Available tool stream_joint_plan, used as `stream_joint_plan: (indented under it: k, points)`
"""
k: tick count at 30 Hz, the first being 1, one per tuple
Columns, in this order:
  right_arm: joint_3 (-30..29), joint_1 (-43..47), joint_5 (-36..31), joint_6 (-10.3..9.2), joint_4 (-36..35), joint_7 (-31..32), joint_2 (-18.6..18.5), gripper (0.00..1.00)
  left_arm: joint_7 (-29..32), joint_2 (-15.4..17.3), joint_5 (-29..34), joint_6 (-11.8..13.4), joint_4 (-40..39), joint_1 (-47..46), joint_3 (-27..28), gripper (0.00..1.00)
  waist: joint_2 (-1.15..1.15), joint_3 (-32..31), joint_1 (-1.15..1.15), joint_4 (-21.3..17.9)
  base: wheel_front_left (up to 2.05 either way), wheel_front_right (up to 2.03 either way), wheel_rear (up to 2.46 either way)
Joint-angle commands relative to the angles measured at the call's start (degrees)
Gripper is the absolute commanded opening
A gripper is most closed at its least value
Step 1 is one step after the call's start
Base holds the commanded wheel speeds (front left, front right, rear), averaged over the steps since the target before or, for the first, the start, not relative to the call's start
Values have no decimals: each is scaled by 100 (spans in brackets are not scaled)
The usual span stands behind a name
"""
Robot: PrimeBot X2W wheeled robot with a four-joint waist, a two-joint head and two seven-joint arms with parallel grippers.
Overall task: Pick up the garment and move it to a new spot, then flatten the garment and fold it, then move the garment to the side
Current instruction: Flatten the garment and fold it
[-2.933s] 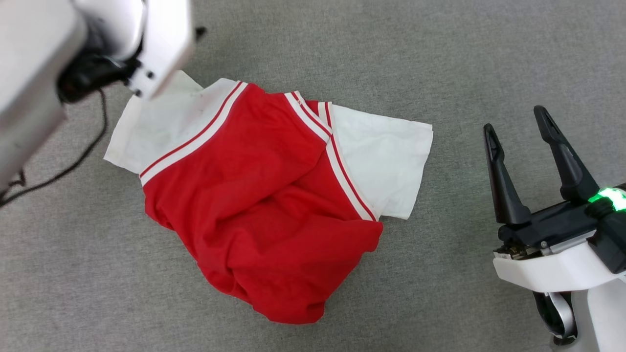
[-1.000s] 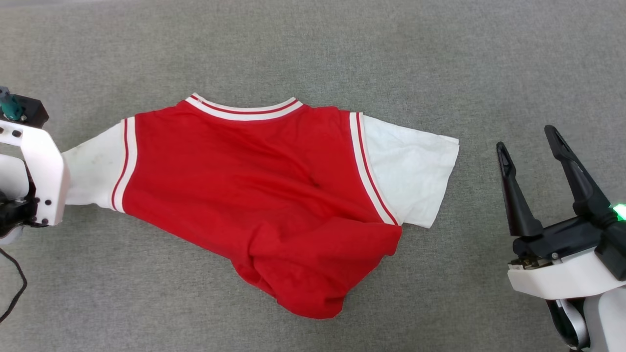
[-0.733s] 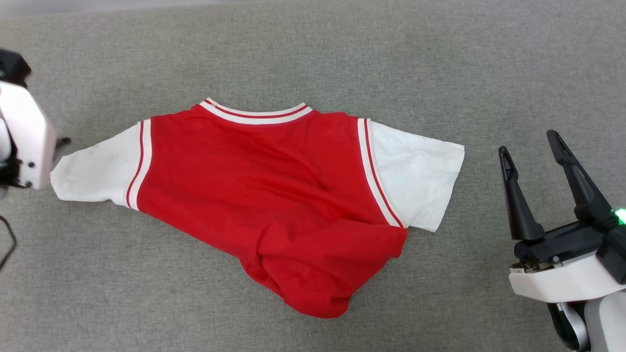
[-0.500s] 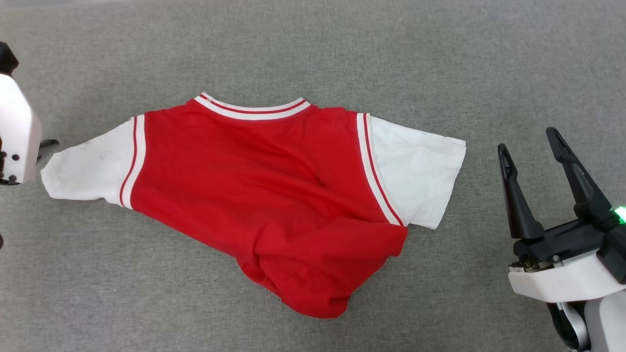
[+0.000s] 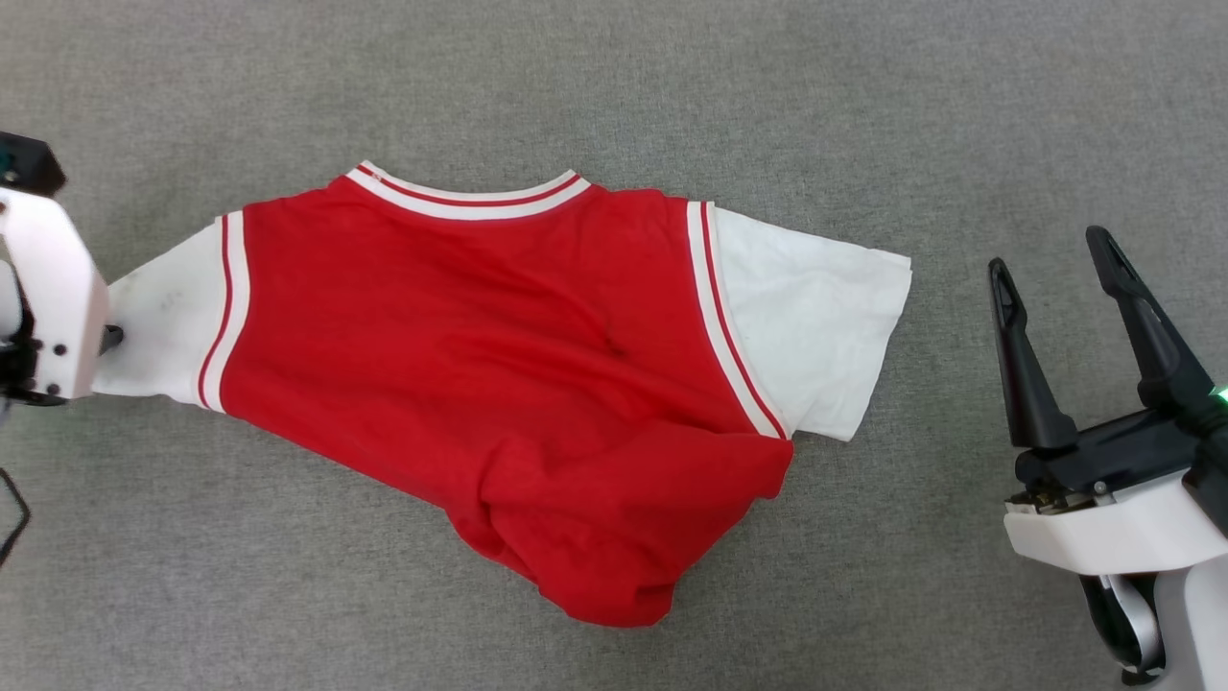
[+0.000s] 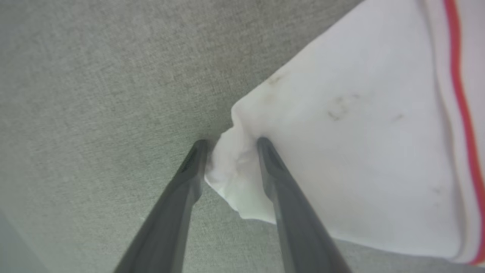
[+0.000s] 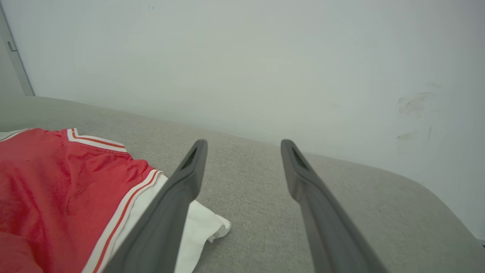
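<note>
L gripper (image 6: 231, 141) spread, astride garment (image 5: 480, 365) sleeve

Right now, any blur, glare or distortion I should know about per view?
Head view: even diffuse light, no hard shadows, garment and grey surface sharp. Left wrist view: soft overall, left end effector smeared near the lens, white sleeve slightly washed out. Right wrist view: right end effector blurred near the lens, wall flat and pale, surface edge curves, possibly wide-angle distortion.

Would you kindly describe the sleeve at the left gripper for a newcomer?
A red garment lies on the grey surface. Its sleeve on the robot's left, white like the other sleeve, alone shows faint dark smudges.
</note>
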Motion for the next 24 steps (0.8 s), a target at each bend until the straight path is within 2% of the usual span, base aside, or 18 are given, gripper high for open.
stream_joint_plan:
  k: [1, 5, 9, 11, 14, 19, 24]
  points:
    - [-22, -94, -25, -6, 30, -11, -24, 100, -68, -200, 4, -35, 61, 351, -128, 0, 0, -75, 0, 27, 0, 0, 0]
    - [-63, -281, -76, -6, 43, -11, -127, 100, -376, -174, -71, -99, -18, 141, 71, 0, 0, -251, 0, 93, 0, 0, 0]
    - [-47, -605, -130, -6, 80, -11, -412, 100, -640, -115, -13, -149, -266, -88, 167, 0, 0, -463, 0, 206, 0, 0, 0]
    - [115, -856, -150, -7, 197, 7, -696, 100, -736, -77, 20, -163, -455, -140, 177, 0, 0, -565, 0, 253, 0, 0, 0]
    - [543, -1382, 9, -7, 403, 416, -1189, 100, -807, -19, 165, -182, -780, -260, 145, 0, 0, -688, 0, 343, 0, 0, 0]
    - [1543, -2320, 945, -7, 653, 1941, -2063, 100, -815, 36, 337, -192, -1281, -330, 82, 0, 0, -753, 0, 495, 0, 0, 0]
    - [2933, -3365, 2327, -8, 606, 4042, -3079, 100, -851, -16, 446, -118, -1636, -335, 54, 0, 0, -669, 0, 645, 0, 0, 0]
